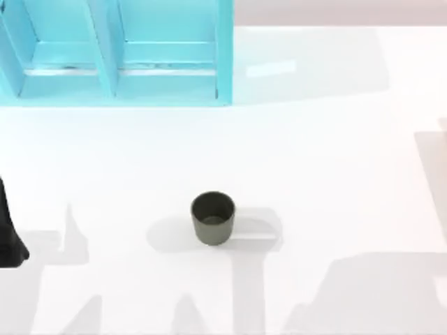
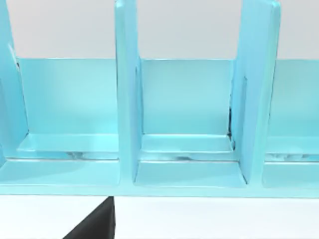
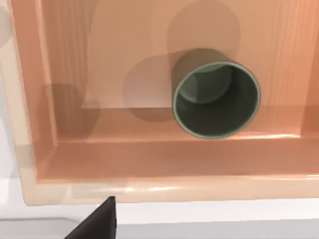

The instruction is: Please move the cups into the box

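A white table (image 1: pixel 335 174) seen from above. One dark olive-grey cup (image 1: pixel 213 218) stands upright near the middle of the table, a little toward the near edge, with nothing touching it. At the far left stands a turquoise rack (image 1: pixel 119 52) with upright dividers. A dark part of the left arm (image 1: pixel 8 234) shows at the table's left edge, well apart from the cup.

The left wrist view faces the rack (image 2: pixel 189 124) straight on, showing its open compartments; a black piece of the left gripper (image 2: pixel 97 224) shows at one edge, and whether its fingers are apart or together cannot be told.

The right wrist view looks down into an orange-tan box (image 3: pixel 149 169). A second cup (image 3: pixel 217 99) stands upright on the box floor, beside one wall. A black piece of the right gripper (image 3: pixel 99 221) shows outside the box rim; its finger state cannot be told either.
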You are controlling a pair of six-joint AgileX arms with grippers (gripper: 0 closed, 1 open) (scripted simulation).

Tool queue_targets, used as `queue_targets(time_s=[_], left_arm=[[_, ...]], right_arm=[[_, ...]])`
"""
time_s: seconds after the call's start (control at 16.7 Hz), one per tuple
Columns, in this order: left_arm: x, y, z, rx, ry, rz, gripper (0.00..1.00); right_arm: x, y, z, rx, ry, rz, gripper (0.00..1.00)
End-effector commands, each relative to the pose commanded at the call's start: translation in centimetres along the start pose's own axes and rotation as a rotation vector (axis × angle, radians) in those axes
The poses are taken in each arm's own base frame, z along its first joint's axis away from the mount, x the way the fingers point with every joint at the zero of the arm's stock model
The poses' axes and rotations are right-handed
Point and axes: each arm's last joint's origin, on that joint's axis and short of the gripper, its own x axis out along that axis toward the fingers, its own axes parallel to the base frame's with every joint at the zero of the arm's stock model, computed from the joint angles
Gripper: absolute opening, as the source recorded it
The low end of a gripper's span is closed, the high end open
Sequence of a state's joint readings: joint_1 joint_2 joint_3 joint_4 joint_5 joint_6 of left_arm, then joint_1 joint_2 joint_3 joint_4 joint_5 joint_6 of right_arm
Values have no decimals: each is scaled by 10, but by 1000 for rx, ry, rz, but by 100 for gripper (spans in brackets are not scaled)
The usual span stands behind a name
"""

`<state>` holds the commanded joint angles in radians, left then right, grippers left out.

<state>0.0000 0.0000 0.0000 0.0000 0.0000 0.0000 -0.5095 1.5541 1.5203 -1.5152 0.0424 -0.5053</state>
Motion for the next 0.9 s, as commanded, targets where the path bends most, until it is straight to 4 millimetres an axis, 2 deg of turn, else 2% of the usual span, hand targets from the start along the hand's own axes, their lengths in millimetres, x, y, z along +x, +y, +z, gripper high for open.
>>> queue_targets(time_s=[0.12, 0.24, 0.42, 0.54, 0.66, 0.78, 0.9], left_arm=[[0, 0, 0, 0, 0, 0, 100], [0, 0, 0, 0, 0, 0, 100], [0, 0, 0, 0, 0, 0, 100], [0, 0, 0, 0, 0, 0, 100], [0, 0, 0, 0, 0, 0, 100], [0, 0, 0, 0, 0, 0, 100], [0, 0, 0, 0, 0, 0, 100]], right_arm=[[-3, 16, 23, -2, -12, -1, 100], [-5, 41, 52, -3, -25, -1, 100], [-5, 100, 98, -1, -45, 3, 100], [-3, 153, 123, 1, -56, 9, 100], [2, 215, 139, 5, -66, 16, 100], [10, 281, 143, 8, -75, 23, 100], [19, 346, 136, 10, -81, 29, 100]])
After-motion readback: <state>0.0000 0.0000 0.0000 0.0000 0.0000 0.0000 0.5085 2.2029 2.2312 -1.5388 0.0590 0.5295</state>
